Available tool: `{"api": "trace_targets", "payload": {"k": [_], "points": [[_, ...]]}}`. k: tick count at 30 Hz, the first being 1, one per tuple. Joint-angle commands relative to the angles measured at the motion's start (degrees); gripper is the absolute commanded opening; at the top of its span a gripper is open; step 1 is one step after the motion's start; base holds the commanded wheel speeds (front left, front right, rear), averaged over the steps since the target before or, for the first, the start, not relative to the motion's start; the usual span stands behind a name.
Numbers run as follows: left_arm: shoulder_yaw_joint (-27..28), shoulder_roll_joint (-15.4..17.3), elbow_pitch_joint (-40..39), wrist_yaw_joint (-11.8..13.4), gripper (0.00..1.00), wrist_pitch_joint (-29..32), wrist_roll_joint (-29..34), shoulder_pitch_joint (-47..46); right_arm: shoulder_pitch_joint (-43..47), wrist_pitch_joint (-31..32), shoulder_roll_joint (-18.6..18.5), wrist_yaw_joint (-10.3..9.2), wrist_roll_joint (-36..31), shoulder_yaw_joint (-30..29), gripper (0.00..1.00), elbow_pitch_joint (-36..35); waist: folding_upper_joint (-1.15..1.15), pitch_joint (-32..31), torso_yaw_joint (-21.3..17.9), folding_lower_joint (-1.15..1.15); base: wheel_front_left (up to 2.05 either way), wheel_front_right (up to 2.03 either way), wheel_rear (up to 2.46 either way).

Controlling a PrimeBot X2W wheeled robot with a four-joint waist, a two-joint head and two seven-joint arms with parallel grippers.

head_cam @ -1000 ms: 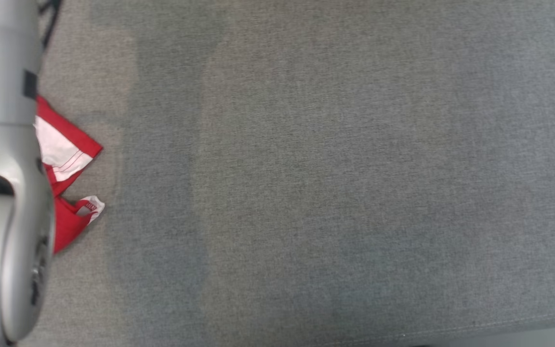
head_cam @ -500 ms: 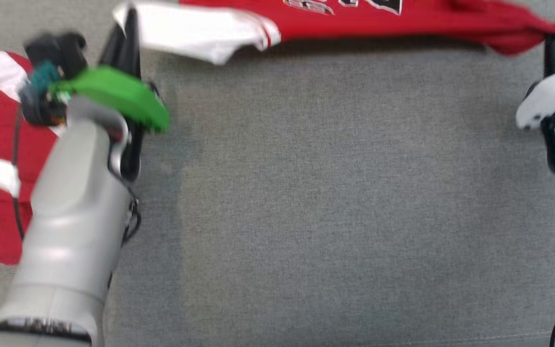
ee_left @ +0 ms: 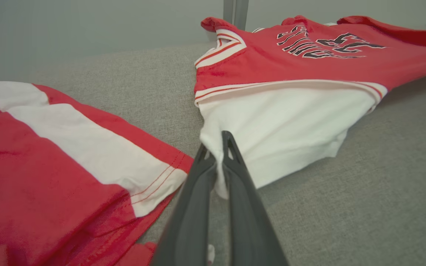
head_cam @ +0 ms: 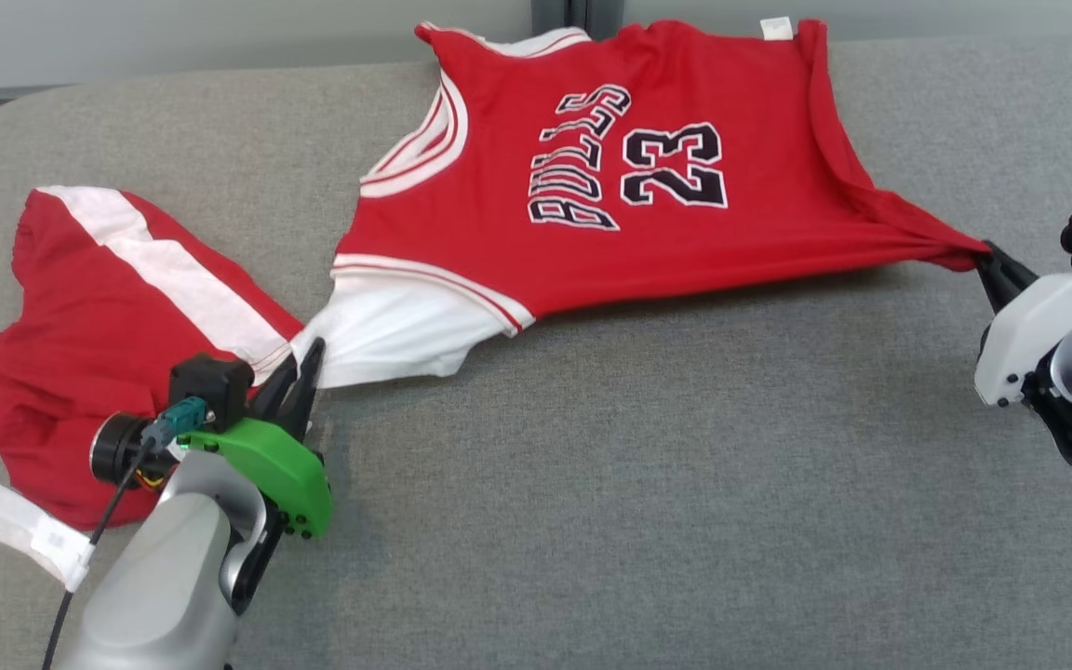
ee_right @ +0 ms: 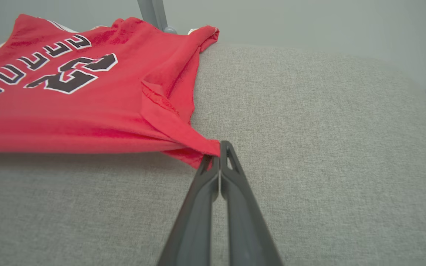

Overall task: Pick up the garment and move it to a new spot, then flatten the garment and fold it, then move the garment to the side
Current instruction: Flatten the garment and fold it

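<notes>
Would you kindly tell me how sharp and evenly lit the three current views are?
Head view: sharp, with soft even light and a faint shadow beneath the jersey on the grey cushion. Left wrist view: the fingers soften toward the bottom edge, and the cloth beyond is clear. Right wrist view: likewise, no glare.

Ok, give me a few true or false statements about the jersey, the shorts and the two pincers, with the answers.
1. The left pincer is shut on the white sleeve of the Bulls jersey. True.
2. The right pincer hangs open above the jersey. False: it is shut on a red corner of it.
3. The jersey's number reads 32. False: it reads 23.
4. The red shorts, with a white stripe, lie on the grey padded surface to the robot's left of the jersey. True.
</notes>
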Motion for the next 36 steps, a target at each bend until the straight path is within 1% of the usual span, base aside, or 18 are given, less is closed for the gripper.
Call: {"api": "trace_targets", "payload": {"k": [1, 9, 12, 16, 23, 26, 29, 32, 36], "points": [[-0.6, 1.4, -1.2, 0.2, 0.0, 0.7, -0.4, 2.4, 1.8, 0.7, -1.8, -0.16, 0.8, 1.5, 0.0, -0.2, 0.0, -3.6, 0.8, 0.0, 0.0, 0.0, 0.0], [-6.1, 5.1, -12.0, 0.2, 0.0, 6.4, -4.1, 10.5, 5.8, 4.4, -7.0, -0.16, 4.5, 9.4, 0.0, 0.2, 0.0, -7.7, 1.6, 0.0, 0.0, 0.0, 0.0], [-7.1, 6.7, -16.1, 0.2, 0.0, 8.4, -5.8, 13.2, 7.4, 6.4, -8.4, -0.16, 6.8, 11.8, 0.0, -1.1, 0.0, -8.8, 1.5, 0.0, 0.0, 0.0, 0.0], [-7.6, 8.7, -21.4, 0.4, 0.0, 11.3, -7.4, 17.1, 9.8, 10.3, -11.0, -0.15, 11.5, 15.4, 0.0, -5.4, 0.0, -9.8, 1.1, 0.0, 0.0, 0.0, 0.0], [-8.0, 12.9, -30.9, 1.4, 0.0, 17.1, -9.8, 22.4, 13.1, 18.3, -17.2, -0.15, 19.3, 20.6, 0.0, -14.0, 0.0, -10.5, 0.1, 0.0, 0.0, 0.0, 0.0], [-7.3, 14.1, -34.1, 2.5, 0.0, 18.5, -10.1, 22.3, 12.5, 21.1, -19.4, -0.15, 21.8, 21.4, 0.0, -16.8, 0.0, -9.7, -0.4, 0.0, 0.0, 0.0, 0.0], [-6.5, 14.5, -36.0, 3.7, 0.0, 19.0, -9.0, 19.7, 10.0, 22.2, -20.8, -0.15, 22.5, 21.5, 0.0, -18.8, 0.0, -8.0, -0.7, 0.0, 0.0, 0.0, 0.0], [-6.4, 13.8, -36.3, 4.2, 0.0, 19.6, -8.1, 16.8, 7.4, 23.2, -21.1, -0.14, 22.5, 21.8, 0.0, -19.8, 0.0, -6.1, -1.1, 0.0, 0.0, 0.0, 0.0], [-6.8, 13.1, -34.4, 3.9, 0.0, 20.3, -5.9, 11.2, 3.1, 25.7, -21.1, -0.14, 21.4, 22.7, 0.0, -19.8, 0.0, -3.2, -1.4, 0.0, 0.0, 0.0, 0.0]]}}
